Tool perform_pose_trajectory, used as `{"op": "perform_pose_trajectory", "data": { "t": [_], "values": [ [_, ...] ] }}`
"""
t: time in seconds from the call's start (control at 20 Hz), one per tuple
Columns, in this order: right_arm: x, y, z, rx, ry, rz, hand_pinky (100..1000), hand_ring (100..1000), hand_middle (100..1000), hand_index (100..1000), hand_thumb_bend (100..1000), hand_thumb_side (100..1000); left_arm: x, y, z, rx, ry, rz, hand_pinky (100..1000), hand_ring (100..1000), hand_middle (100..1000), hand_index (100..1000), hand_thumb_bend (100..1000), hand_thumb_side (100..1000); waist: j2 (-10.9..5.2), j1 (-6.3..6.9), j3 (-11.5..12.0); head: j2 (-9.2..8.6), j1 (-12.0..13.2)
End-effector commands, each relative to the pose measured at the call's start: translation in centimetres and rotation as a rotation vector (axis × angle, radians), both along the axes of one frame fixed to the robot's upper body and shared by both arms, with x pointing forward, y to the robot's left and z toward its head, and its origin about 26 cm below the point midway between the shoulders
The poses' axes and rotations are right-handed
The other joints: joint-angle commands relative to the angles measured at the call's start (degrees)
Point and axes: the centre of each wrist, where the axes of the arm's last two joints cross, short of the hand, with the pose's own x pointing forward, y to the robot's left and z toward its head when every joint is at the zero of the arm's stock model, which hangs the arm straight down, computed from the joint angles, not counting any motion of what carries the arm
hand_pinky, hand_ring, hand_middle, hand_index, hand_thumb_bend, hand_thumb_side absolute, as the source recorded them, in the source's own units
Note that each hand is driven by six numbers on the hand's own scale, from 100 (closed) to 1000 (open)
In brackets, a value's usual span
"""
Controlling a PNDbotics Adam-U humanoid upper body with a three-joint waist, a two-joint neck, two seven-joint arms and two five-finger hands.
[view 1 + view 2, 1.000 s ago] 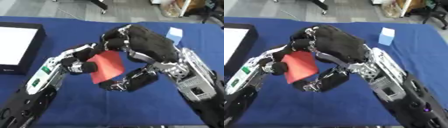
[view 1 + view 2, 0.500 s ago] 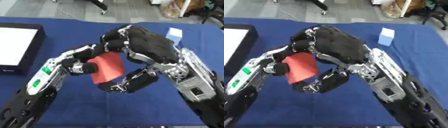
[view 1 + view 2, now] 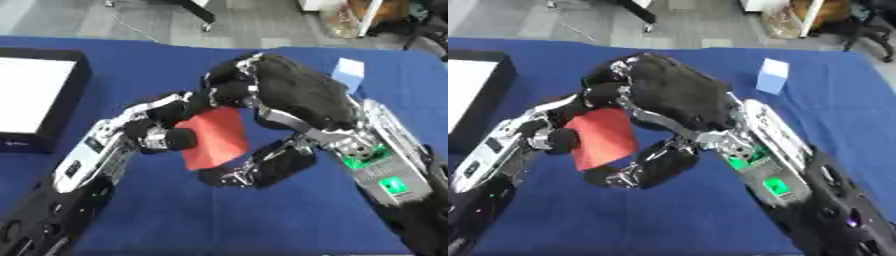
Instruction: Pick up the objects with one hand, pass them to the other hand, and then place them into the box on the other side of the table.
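A flat red block [image 3: 215, 137] hangs above the blue table [image 3: 289, 220] at the middle, held between both hands. My left hand [image 3: 162, 131] comes in from the lower left with its thumb and fingers curled on the block's left edge. My right hand [image 3: 284, 102] arches over the block from the right; its fingers curl onto the top edge and its thumb [image 3: 258, 167] hooks under the lower right corner. A black box with a white inside [image 3: 31, 97] stands at the table's left edge. A small light-blue block [image 3: 773, 75] rests on the table at the far right.
Beyond the table's far edge lies a grey floor with chair legs [image 3: 197, 10] and a cardboard box [image 3: 350, 12]. Bare blue cloth runs along the front of the table.
Almost nothing differs; both hands stay closed on the red block in the same place above the table.
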Motion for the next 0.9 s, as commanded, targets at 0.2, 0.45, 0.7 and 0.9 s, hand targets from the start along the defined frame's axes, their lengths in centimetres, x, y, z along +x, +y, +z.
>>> {"op": "perform_pose_trajectory", "data": {
  "t": [0.2, 0.45, 0.7, 0.9],
  "values": [
    [-0.61, 0.13, 0.94, 0.024, -0.037, 0.029, 481, 541, 388, 504, 412, 359, 0.36, 0.37, 0.35, 0.018, -0.009, 0.024, 715, 447, 274, 507, 517, 262, -0.66, 0.19, 0.0, -0.62, 0.08],
    [-0.54, 0.01, 1.03, 0.035, -0.054, 0.021, 500, 559, 445, 565, 490, 397, 0.42, 0.56, 0.15, 0.024, -0.004, 0.037, 715, 447, 274, 507, 514, 263, -0.72, 0.24, -0.1, -0.31, 0.21],
    [-0.5, -0.07, 1.04, 0.048, -0.084, 0.016, 525, 583, 556, 673, 610, 444, 0.45, 0.69, -0.06, 0.029, 0.001, 0.043, 715, 448, 274, 507, 511, 262, -0.73, 0.28, -0.14, -0.07, 0.3],
    [-0.49, -0.1, 1.01, 0.05, -0.102, 0.017, 557, 611, 705, 818, 762, 530, 0.46, 0.69, -0.09, 0.029, 0.003, 0.045, 715, 448, 274, 507, 511, 262, -0.72, 0.28, -0.13, 0.08, 0.39]
  ]
}}
